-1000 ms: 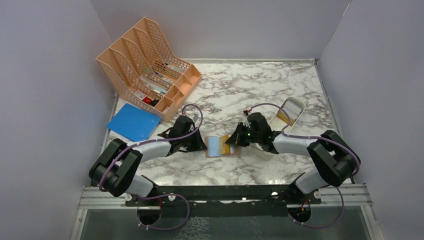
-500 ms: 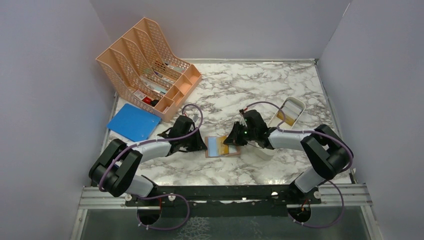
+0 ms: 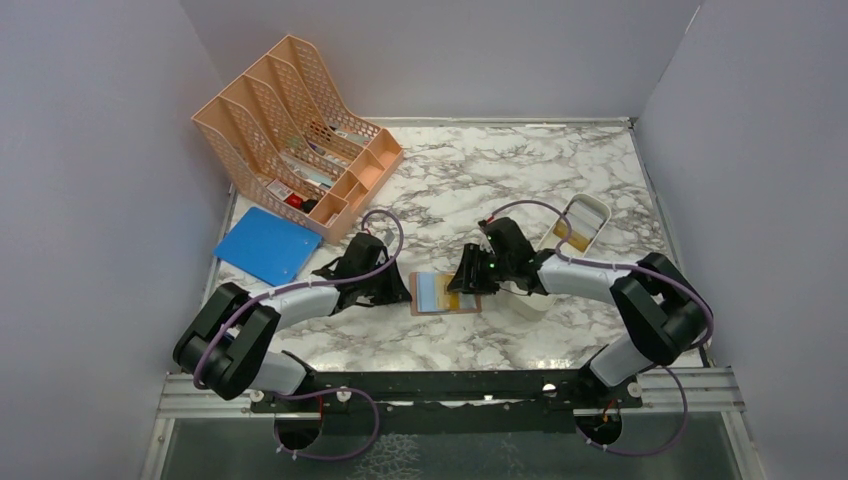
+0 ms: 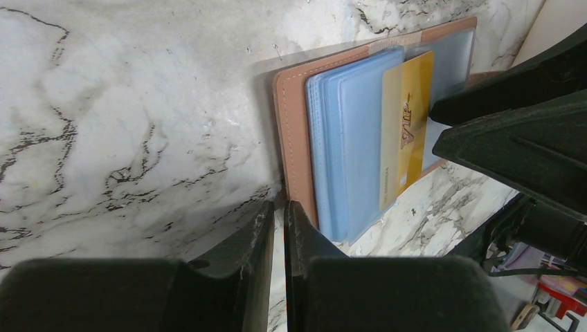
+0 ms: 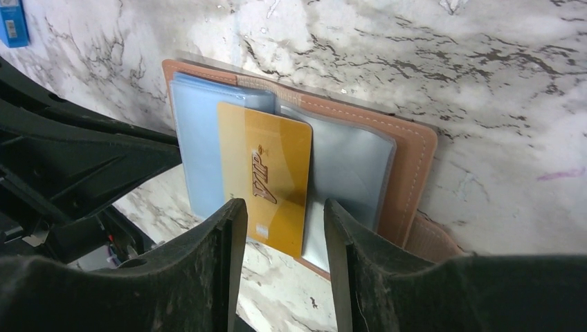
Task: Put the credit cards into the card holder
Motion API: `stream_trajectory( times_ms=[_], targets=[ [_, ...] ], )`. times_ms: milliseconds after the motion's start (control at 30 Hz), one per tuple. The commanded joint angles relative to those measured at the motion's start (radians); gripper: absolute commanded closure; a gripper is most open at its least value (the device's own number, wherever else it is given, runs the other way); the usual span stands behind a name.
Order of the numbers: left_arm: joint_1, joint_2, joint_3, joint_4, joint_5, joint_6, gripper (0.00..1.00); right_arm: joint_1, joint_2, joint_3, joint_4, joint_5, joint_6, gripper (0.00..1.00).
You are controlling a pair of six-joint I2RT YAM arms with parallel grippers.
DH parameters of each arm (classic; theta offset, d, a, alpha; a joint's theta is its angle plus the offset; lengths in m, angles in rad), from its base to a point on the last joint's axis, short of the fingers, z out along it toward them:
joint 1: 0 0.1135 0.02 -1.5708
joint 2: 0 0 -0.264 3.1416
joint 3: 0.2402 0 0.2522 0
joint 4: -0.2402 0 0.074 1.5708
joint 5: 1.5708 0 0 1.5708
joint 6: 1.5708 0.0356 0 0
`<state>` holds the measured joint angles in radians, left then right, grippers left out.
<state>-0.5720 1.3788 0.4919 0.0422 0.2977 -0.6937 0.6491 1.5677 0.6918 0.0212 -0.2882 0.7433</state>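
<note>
The card holder (image 3: 440, 295) lies open on the marble, pinkish-tan cover (image 4: 294, 131) down and light blue sleeves up. A gold credit card (image 5: 266, 173) marked VIP rests on those sleeves (image 4: 407, 124). Its near end lies within the cover's edge, and I cannot tell whether it sits in a slot. My right gripper (image 5: 285, 207) stands open just short of that end, touching nothing. My left gripper (image 4: 278, 206) is nearly closed, its tips resting against the card holder's left corner. A second yellowish card (image 3: 566, 236) lies in the white tray.
The white oblong tray (image 3: 588, 212) stands right of the right gripper. A peach mesh file organiser (image 3: 300, 130) fills the back left corner, with a blue folder (image 3: 267, 245) flat in front of it. Grey walls close in both sides and the back.
My right gripper has opened and let go of the gold card, which now lies on the card holder. The left gripper has stayed at the corner.
</note>
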Motion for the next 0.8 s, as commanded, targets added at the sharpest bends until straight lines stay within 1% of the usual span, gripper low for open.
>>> stream_trajectory(
  times_ms=[0,100,267,767],
  targets=[
    [-0.007,-0.002,0.000,-0.012,0.000,0.010,0.85,0.006,-0.039,0.013,-0.119,0.078,-0.041,0.48],
    [-0.006,0.007,0.007,-0.010,0.003,0.007,0.85,0.007,-0.038,0.020,-0.121,0.072,-0.046,0.49],
    [-0.007,0.000,0.005,-0.007,0.002,0.005,0.85,0.009,-0.009,0.012,-0.055,0.001,-0.027,0.54],
    [-0.007,0.012,0.020,0.003,0.020,0.010,0.85,0.052,0.085,0.023,0.098,-0.117,0.050,0.52]
  ],
)
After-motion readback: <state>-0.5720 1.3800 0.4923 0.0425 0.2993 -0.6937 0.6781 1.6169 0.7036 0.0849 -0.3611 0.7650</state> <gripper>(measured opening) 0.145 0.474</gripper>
